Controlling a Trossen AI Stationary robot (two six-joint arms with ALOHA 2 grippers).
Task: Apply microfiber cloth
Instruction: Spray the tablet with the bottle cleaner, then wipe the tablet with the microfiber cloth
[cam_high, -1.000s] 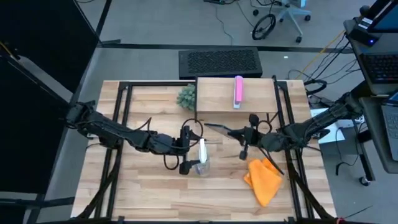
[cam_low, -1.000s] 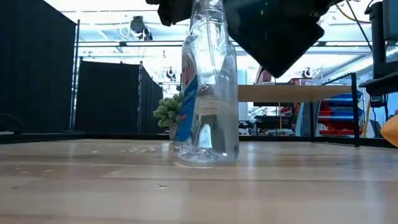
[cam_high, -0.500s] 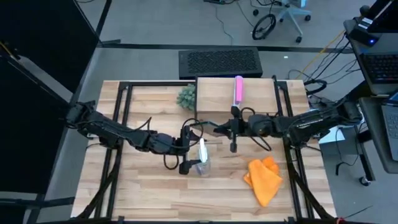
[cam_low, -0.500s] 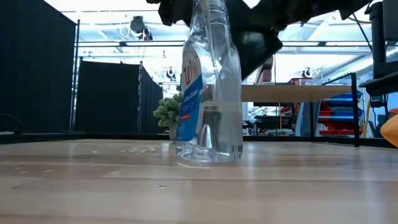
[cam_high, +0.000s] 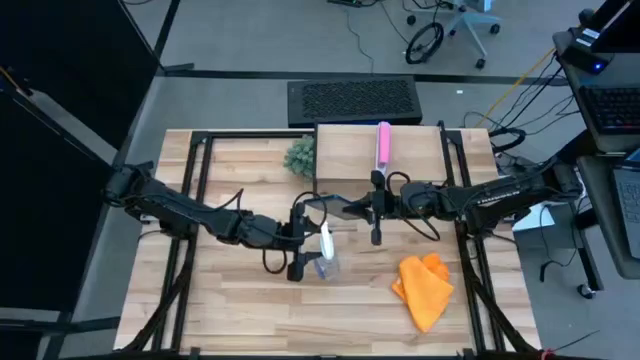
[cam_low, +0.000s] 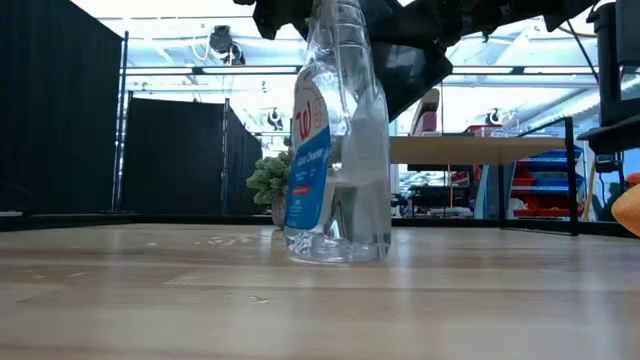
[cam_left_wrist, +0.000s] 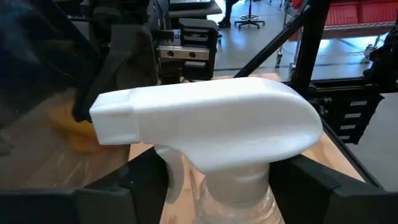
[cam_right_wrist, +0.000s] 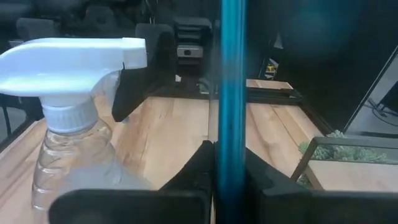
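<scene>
Center of the high view, the left gripper (cam_high: 305, 248) clasps the neck of the spray bottle (cam_high: 324, 252), which stands upright on the table (cam_high: 250, 310). Right of it and higher in the frame, the right gripper (cam_high: 372, 208) holds a thin dark tablet (cam_high: 340, 207) edge-on, near the wooden box (cam_high: 350, 155) at upper center. The orange cloth (cam_high: 424, 287) lies crumpled at lower right, apart from both grippers and close to the table's right rail. Bare wood runs wide across the lower left.

Low view: the bottle (cam_low: 338, 150) stands mid-frame, dark arm parts crowding the top edge above it. A sliver of cloth (cam_low: 630, 208) shows at the right edge. Open tabletop fills the bottom.

Left wrist view: the bottle's white trigger head (cam_left_wrist: 211, 127) fills the frame, dark fingers (cam_left_wrist: 146, 180) clamped on the neck beneath it.

Right wrist view: the tablet (cam_right_wrist: 233, 93) runs as a blue vertical strip, pinched between the fingers (cam_right_wrist: 196, 168); the bottle (cam_right_wrist: 68, 124) stands at left.
</scene>
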